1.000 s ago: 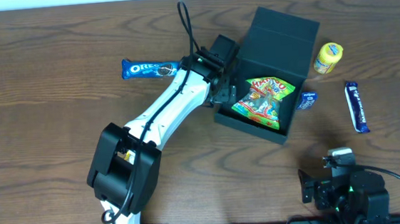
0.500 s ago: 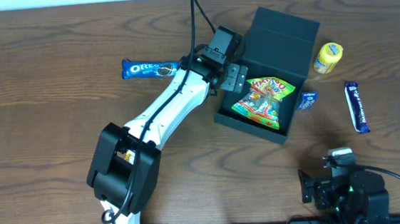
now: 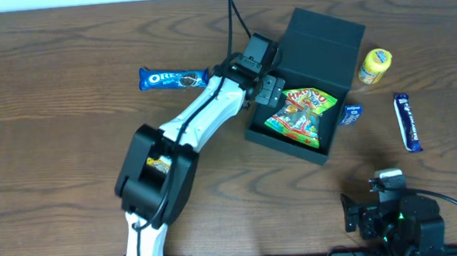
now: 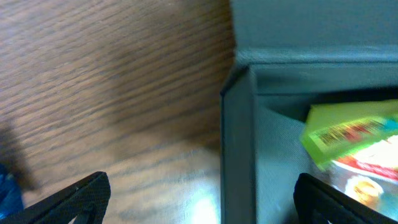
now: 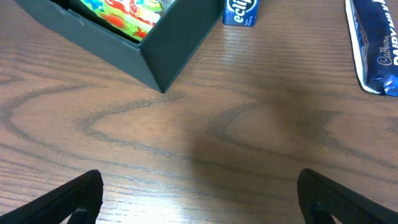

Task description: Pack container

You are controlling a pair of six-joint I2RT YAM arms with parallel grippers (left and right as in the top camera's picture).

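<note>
I see a brown wood-grain table with a pale strip along the top edge. The container, matte dark cardboard, sits upper right of centre with its lid up and a glossy snack bag inside. I can read "OREO" on the blue packet, "ecli" on the small box and "Cadbury" on the bar. The left gripper has its jaws spread above the container's left wall. The right gripper, at lower right, has its jaws spread and holds nothing.

One container, six snacks: Oreo pack, crisp bag, yellow tub, mints, chocolate bar, partly hidden yellow packet.

The wooden table carries container, Oreos, yellow tub, mints, chocolate bar, partly hidden yellow packet.
</note>
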